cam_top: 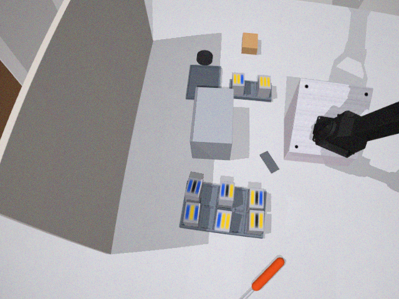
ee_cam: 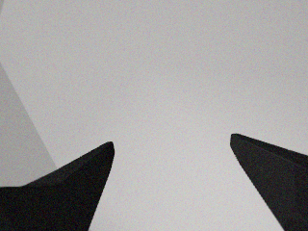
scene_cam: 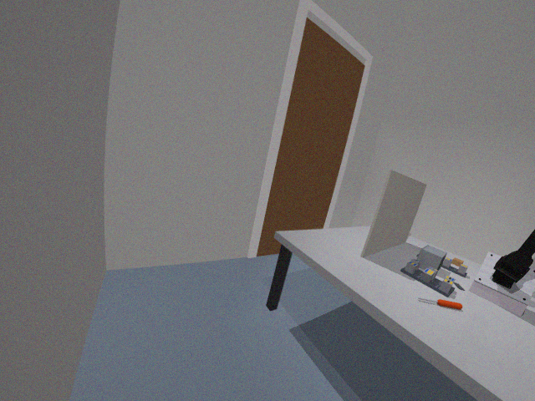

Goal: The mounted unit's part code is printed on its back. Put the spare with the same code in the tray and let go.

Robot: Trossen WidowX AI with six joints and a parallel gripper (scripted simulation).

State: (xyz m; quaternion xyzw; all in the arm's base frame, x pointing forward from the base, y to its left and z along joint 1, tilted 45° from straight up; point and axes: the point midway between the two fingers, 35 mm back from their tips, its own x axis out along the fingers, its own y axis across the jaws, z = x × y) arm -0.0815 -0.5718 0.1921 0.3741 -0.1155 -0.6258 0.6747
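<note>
A large grey box (cam_top: 214, 116) (scene_cam: 431, 257), perhaps the mounted unit, stands mid-table; no code shows on its visible faces. A dark square tray (cam_top: 205, 76) behind it is partly hidden by it and looks empty where visible. A dark rack (cam_top: 222, 233) holds several striped spares, including a blue-black-blue one (cam_top: 194, 186), a blue-yellow-yellow one (cam_top: 223, 220) and a yellow-black-yellow one (cam_top: 257, 220). A smaller rack (cam_top: 249, 97) holds a yellow-yellow-blue spare (cam_top: 238, 79) and an all-yellow spare (cam_top: 264, 82). My gripper (ee_cam: 170, 142) is open and empty, facing a plain pale surface.
A tall grey panel (cam_top: 83, 112) (scene_cam: 395, 211) stands at the left. A pale block (cam_top: 309, 112) is under the arm. An orange-handled tool (cam_top: 268, 274) (scene_cam: 449, 304), an orange block (cam_top: 250, 42), a black cylinder (cam_top: 204, 57) and a thin grey piece (cam_top: 269, 162) are on the table.
</note>
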